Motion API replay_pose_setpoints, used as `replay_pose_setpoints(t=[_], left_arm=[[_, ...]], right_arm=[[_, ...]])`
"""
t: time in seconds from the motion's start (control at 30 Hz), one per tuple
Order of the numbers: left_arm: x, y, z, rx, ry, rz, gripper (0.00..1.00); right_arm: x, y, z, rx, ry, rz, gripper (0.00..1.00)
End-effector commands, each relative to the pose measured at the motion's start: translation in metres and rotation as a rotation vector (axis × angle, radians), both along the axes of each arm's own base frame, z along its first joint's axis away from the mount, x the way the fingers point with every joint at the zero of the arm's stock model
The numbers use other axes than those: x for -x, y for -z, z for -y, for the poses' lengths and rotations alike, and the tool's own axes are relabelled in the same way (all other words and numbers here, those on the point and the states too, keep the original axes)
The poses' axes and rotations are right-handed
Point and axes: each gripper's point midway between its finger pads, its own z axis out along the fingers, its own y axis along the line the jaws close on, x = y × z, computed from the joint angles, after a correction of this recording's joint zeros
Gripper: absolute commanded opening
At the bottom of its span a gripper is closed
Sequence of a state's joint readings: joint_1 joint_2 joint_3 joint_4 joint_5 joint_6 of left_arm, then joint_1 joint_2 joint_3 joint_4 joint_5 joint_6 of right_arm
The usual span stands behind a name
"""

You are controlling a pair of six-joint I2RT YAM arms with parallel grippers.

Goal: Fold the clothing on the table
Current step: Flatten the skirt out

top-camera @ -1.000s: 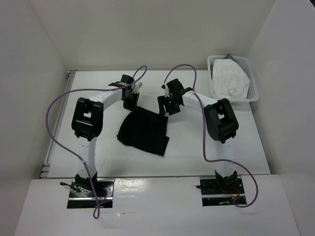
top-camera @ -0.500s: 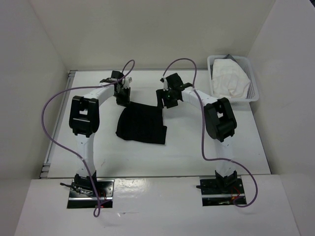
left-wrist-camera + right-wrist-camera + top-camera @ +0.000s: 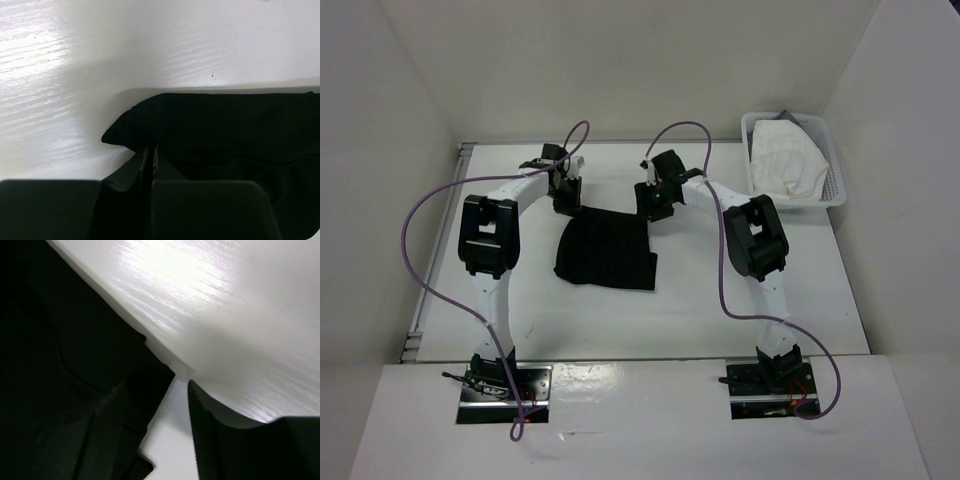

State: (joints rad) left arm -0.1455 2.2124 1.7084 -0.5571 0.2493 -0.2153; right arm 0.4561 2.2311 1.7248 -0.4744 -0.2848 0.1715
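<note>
The black clothing (image 3: 607,250) lies on the white table (image 3: 720,300) as a rough rectangle between the arms. My left gripper (image 3: 565,196) is at its far left corner. In the left wrist view it (image 3: 150,150) is shut on that corner of the clothing (image 3: 225,125), which runs off to the right. My right gripper (image 3: 655,203) is at the far right corner. In the right wrist view it (image 3: 156,385) stands open. The clothing's corner (image 3: 155,372) reaches into the gap beside the left finger (image 3: 107,425), and bare table (image 3: 225,290) shows before the right finger (image 3: 205,430).
A white mesh basket (image 3: 835,185) holding a white cloth (image 3: 785,160) stands at the back right corner. White walls close in the table on the left, back and right. Purple cables (image 3: 420,240) loop over both arms.
Both grippers have moved toward the back of the table and slightly left. The clothing came along, keeping much the same shape, a rough rectangle.
</note>
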Motion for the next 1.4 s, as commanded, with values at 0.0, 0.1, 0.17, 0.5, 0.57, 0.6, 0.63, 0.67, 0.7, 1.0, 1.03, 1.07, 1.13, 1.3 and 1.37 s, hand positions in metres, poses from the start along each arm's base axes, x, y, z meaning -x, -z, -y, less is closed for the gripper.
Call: replay_pose_setpoints(t=[0.0, 0.1, 0.17, 0.5, 0.57, 0.6, 0.63, 0.67, 0.7, 1.0, 1.03, 1.07, 1.13, 1.3, 1.37], left_arm=[[0.014, 0.012, 0.000, -0.002, 0.004, -0.048, 0.00], [0.017, 0.014, -0.001, -0.004, 0.004, -0.057, 0.00], [0.017, 0.014, -0.001, -0.004, 0.004, -0.057, 0.00], [0.008, -0.012, 0.002, -0.003, 0.087, 0.024, 0.00], [0.001, -0.031, 0.002, -0.029, 0.119, 0.083, 0.00], [-0.007, -0.050, 0.001, -0.039, 0.122, 0.136, 0.00], [-0.009, -0.061, 0.006, -0.042, 0.145, 0.166, 0.00], [-0.010, -0.067, 0.004, -0.062, 0.163, 0.192, 0.00], [-0.013, -0.090, 0.004, -0.064, 0.172, 0.245, 0.00], [-0.004, -0.192, 0.022, -0.056, 0.374, 0.529, 0.00], [-0.001, -0.196, 0.023, -0.049, 0.379, 0.531, 0.00], [0.001, -0.213, 0.022, -0.049, 0.377, 0.568, 0.00], [0.010, -0.227, 0.029, -0.029, 0.397, 0.591, 0.00], [0.039, -0.265, 0.034, -0.044, 0.429, 0.681, 0.00], [0.054, -0.274, 0.034, -0.056, 0.438, 0.705, 0.00]], right_arm=[[-0.005, -0.008, -0.021, -0.033, -0.028, 0.026, 0.55], [0.004, -0.005, -0.030, -0.032, -0.061, 0.019, 0.47], [0.004, -0.005, -0.030, -0.032, -0.061, 0.019, 0.41], [-0.010, -0.023, -0.023, 0.047, -0.098, 0.131, 0.00], [-0.020, -0.039, -0.023, 0.060, -0.103, 0.184, 0.00], [-0.022, -0.056, -0.022, 0.063, -0.126, 0.221, 0.00], [-0.024, -0.066, -0.021, 0.071, -0.131, 0.243, 0.00], [-0.029, -0.083, -0.023, 0.063, -0.140, 0.280, 0.00], [-0.031, -0.094, -0.022, 0.068, -0.160, 0.311, 0.00], [-0.018, -0.210, -0.014, 0.035, -0.229, 0.532, 0.00], [-0.012, -0.224, -0.012, 0.025, -0.246, 0.557, 0.00], [-0.009, -0.228, -0.011, 0.023, -0.246, 0.562, 0.00], [-0.005, -0.239, -0.007, 0.029, -0.260, 0.592, 0.00], [0.020, -0.273, 0.009, 0.036, -0.282, 0.656, 0.00], [0.031, -0.291, 0.013, 0.030, -0.301, 0.694, 0.00]])
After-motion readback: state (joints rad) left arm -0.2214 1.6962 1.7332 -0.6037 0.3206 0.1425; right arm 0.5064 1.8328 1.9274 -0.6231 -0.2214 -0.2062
